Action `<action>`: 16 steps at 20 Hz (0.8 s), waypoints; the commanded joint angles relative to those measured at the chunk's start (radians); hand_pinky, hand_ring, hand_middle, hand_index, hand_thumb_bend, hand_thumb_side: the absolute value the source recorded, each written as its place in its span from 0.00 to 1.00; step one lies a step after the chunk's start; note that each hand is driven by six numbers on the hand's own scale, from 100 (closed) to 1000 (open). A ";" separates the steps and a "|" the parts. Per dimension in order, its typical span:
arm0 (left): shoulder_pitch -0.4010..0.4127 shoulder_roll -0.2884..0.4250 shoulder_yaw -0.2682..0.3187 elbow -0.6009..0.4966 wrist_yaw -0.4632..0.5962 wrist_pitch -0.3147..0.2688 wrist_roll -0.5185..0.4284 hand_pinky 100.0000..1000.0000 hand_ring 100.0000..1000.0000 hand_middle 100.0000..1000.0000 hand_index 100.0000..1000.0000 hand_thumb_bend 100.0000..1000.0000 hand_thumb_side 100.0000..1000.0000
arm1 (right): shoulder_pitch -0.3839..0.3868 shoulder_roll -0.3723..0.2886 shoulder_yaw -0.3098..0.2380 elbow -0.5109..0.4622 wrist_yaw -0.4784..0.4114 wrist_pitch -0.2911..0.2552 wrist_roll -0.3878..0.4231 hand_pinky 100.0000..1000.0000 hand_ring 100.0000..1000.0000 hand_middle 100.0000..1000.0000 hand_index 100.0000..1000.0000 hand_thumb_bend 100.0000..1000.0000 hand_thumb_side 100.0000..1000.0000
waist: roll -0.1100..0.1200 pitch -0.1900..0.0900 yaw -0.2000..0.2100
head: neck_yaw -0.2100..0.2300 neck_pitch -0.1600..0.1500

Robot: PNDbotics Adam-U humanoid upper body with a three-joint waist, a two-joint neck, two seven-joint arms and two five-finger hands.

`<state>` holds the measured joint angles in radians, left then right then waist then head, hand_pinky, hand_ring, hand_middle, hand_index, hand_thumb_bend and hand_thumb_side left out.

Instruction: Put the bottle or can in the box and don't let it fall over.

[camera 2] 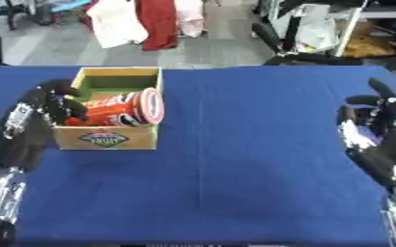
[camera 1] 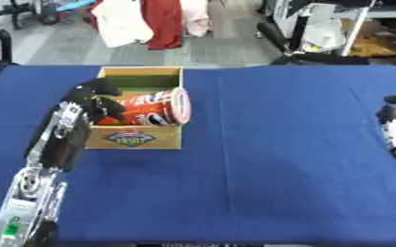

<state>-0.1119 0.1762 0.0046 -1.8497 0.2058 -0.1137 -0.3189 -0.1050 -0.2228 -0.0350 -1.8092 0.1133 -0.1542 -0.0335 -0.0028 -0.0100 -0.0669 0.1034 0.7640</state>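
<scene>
Blue table (camera 1: 277, 159), cardboard box (camera 1: 135, 136), grey floor (camera 1: 66, 43) behind

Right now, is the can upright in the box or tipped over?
Tipped. The red can lies on its side across the cardboard box, its pale end facing right over the rim, with the left hand at its other end.

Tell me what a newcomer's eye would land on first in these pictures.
First the red can, lying tilted on its side in the cardboard box at the blue table's far left. Next the left hand, its black fingers curled round the can's base. The right hand hovers open at the right edge.
</scene>
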 commanded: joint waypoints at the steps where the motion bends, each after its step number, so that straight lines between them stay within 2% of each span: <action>1: -0.013 0.010 0.003 -0.019 0.002 -0.003 0.001 0.56 0.57 0.63 0.81 0.00 0.73 | -0.008 -0.005 0.006 0.001 -0.012 -0.002 -0.010 0.58 0.58 0.63 0.94 0.09 0.31 | -0.002 -0.011 0.003 | 0.015 0.005; 12: -0.012 0.010 0.001 -0.016 -0.008 0.003 0.002 0.56 0.56 0.63 0.81 0.00 0.75 | -0.001 -0.009 0.026 0.026 -0.039 0.002 -0.029 0.56 0.55 0.60 0.94 0.06 0.31 | -0.005 0.005 0.006 | 0.012 0.006; 16: -0.013 0.010 0.001 -0.016 -0.011 0.002 0.002 0.56 0.56 0.63 0.81 0.00 0.75 | -0.001 -0.006 0.033 0.032 -0.050 0.001 -0.040 0.56 0.55 0.60 0.94 0.05 0.31 | -0.004 0.008 0.006 | 0.024 0.006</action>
<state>-0.1137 0.1760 0.0038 -1.8496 0.1971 -0.1121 -0.3174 -0.0960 -0.2220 -0.0037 -1.7694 0.0714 -0.1525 -0.0676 -0.0076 0.0012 -0.0611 0.1225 0.7641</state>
